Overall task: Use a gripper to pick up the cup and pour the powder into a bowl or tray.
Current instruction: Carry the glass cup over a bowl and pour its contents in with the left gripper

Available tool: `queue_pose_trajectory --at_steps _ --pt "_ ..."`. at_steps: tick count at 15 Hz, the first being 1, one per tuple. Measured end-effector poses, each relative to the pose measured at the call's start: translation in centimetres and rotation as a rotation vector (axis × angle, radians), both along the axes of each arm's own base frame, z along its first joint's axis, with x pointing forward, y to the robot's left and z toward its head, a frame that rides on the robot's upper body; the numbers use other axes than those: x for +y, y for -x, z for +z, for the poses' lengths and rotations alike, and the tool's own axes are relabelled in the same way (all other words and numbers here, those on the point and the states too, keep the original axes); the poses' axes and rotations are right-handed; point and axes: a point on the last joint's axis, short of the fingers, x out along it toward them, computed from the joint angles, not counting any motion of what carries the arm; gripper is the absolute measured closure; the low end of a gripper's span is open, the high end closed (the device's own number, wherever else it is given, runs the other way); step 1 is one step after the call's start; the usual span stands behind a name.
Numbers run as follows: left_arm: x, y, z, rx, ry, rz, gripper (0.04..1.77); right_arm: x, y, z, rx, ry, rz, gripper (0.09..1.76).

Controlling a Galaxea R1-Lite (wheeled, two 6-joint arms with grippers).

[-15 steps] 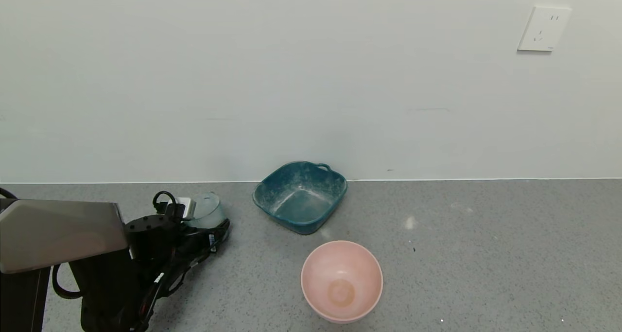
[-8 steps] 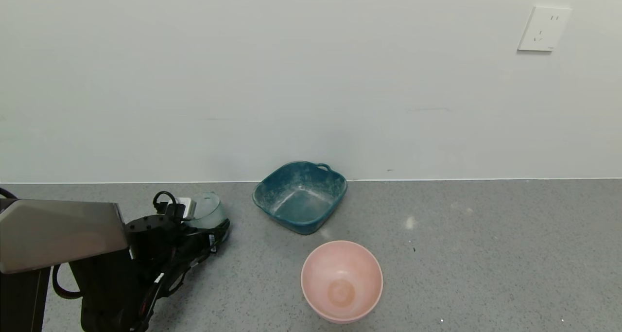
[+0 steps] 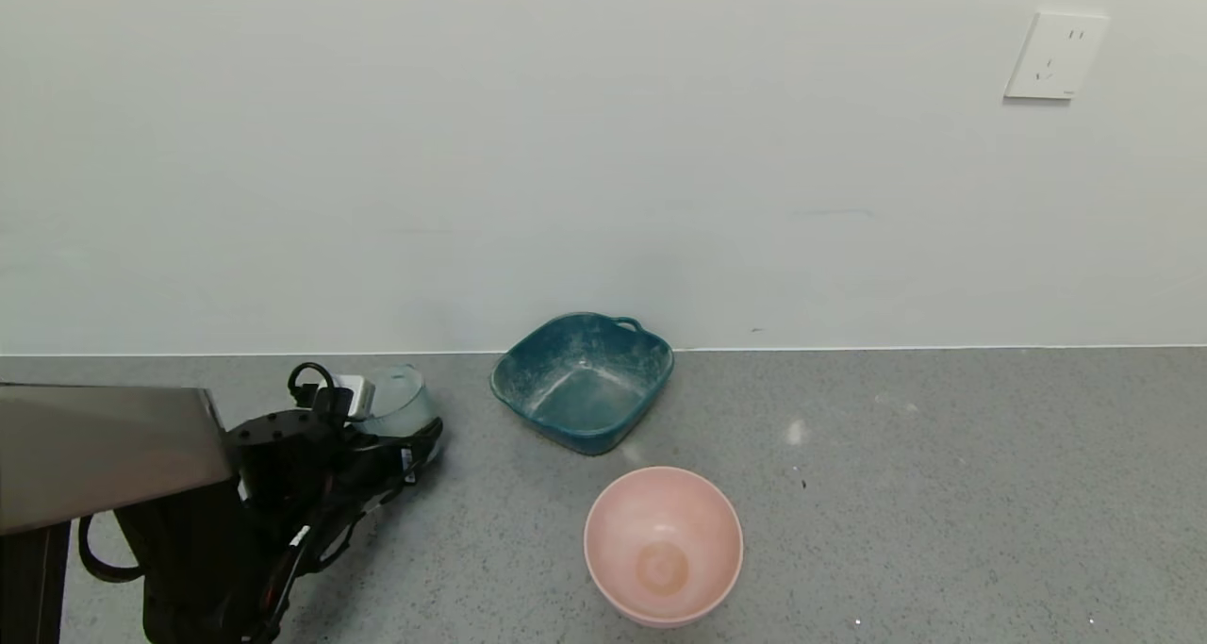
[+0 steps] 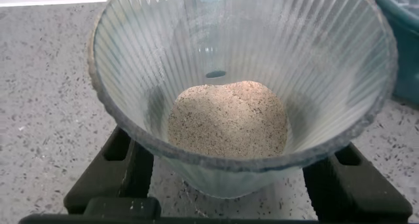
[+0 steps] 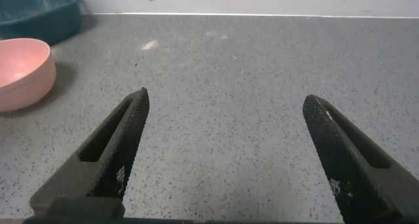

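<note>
The ribbed pale blue-grey cup (image 3: 398, 401) is at the left of the grey counter, between the fingers of my left gripper (image 3: 407, 429). In the left wrist view the cup (image 4: 163, 47) fills the picture with a heap of beige powder (image 4: 228, 119) at its bottom. The left gripper (image 4: 229, 181) has a black finger on each side of the cup's base and is shut on it. The pink bowl (image 3: 608, 512) stands at the front centre, to the right of the cup. My right gripper (image 5: 226, 99) is open and empty over bare counter; it does not show in the head view.
A dark teal tray (image 3: 528, 347) with a small handle stands against the wall behind the bowl. Both show in the right wrist view, the bowl (image 5: 19, 70) and the tray (image 5: 39, 11). A white wall socket (image 3: 1054, 56) is at the upper right.
The left arm has shifted slightly up, and the cup has moved with it, rising a little. The bowl and tray have not moved.
</note>
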Motion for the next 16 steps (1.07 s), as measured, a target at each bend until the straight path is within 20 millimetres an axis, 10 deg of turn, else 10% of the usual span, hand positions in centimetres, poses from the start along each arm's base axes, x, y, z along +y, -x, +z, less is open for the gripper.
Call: queue_pose_trajectory --at_steps 16 --pt "-5.1 2.3 7.7 0.005 -0.171 -0.010 0.52 0.0 0.0 0.0 0.000 0.000 0.000 0.14"
